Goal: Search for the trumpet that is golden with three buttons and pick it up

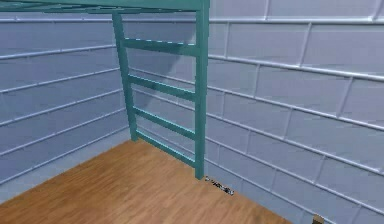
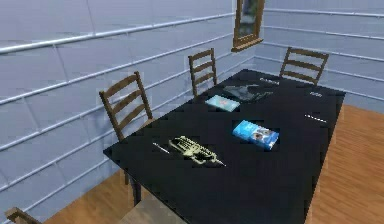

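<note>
Golden trumpet (image 2: 195, 150) lying on the black table (image 2: 290, 165)

We see it toward the table's near end, with a blue box (image 2: 255, 134) near it and a pale flat thing (image 2: 222, 103) farther along. Wooden chairs (image 2: 127, 103) stand along the wall side. In the forward view a teal ladder frame (image 1: 165, 90) rises. We cannot tell the hand's state.

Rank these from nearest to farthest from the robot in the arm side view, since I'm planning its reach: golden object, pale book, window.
1. The golden object, near the close end of the table.
2. The pale book, farther up the tabletop.
3. The window, set in the wall beyond the table's far end.
</note>
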